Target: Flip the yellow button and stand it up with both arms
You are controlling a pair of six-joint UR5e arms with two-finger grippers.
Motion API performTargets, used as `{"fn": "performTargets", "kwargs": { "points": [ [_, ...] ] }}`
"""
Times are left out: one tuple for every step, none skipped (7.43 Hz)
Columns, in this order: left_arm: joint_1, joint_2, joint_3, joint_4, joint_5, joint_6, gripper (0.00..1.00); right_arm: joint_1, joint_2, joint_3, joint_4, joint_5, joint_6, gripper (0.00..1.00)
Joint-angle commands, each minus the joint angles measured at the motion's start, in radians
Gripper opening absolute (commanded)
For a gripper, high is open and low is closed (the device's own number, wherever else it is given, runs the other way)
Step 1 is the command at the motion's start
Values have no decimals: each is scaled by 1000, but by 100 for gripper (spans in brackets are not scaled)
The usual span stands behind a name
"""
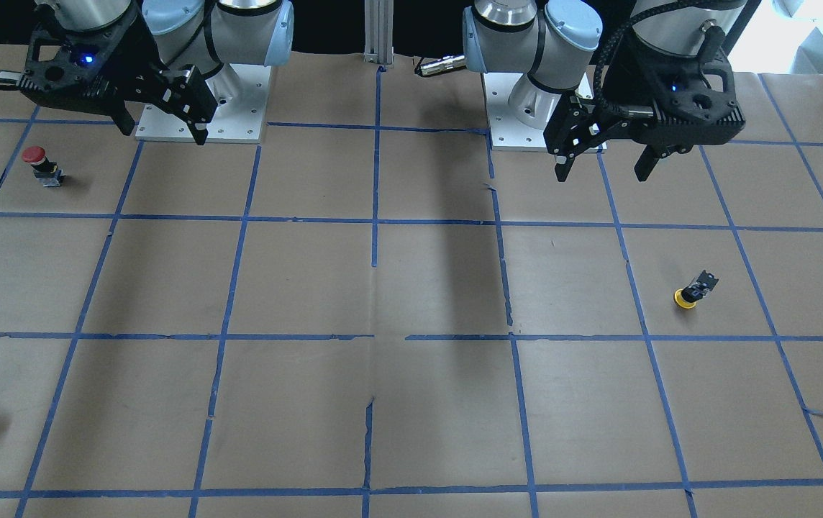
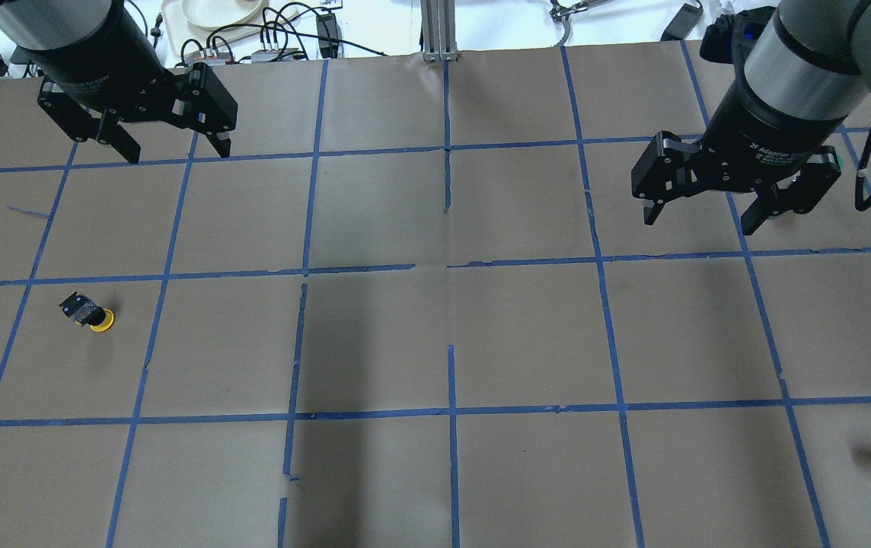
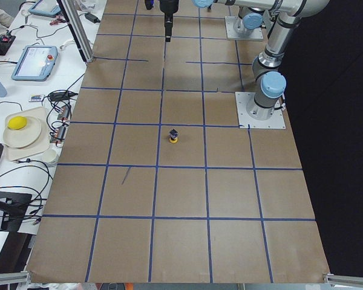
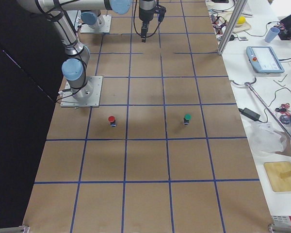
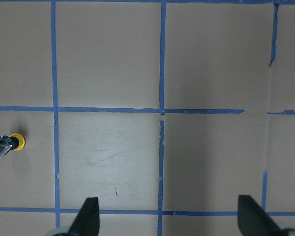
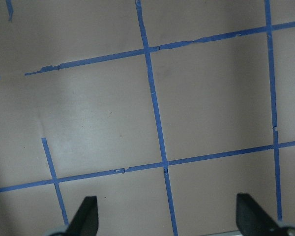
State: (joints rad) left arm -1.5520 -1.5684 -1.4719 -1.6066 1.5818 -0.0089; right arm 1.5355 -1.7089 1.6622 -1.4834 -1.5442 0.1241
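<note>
out from left arm's base plate [image 1: 506, 137], diagonally toward operators' side and well apart from it: yellow button [image 1: 692, 291], alone on brown paper [image 1: 411, 288]. looks cap-down, contact block uppermost, but tilt hard to judge at this size. left gripper [image 1: 602, 171] hangs just beside plate, above paper, jaws spread wide, nothing between them. right gripper [image 2: 700, 223] well off plate's other side, likewise spread and empty. red button [image 1: 37, 162] farther still past right gripper, far from plate.
</note>
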Motion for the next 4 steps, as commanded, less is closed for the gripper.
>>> {"fn": "performTargets", "kwargs": {
  "points": [
    [1, 5, -10, 2, 1, 1, 100, 0, 0, 5, 0, -4, 2, 100],
    [1, 7, -11, 2, 1, 1, 100, -2, 0, 5, 0, -2, 0, 100],
    [1, 13, -21, 2, 3, 6, 100, -2, -14, 5, -1, 2, -1, 100],
    [4, 14, -25, 2, 3, 6, 100, -2, -17, 7, -1, 3, -9, 100]
  ]
}}
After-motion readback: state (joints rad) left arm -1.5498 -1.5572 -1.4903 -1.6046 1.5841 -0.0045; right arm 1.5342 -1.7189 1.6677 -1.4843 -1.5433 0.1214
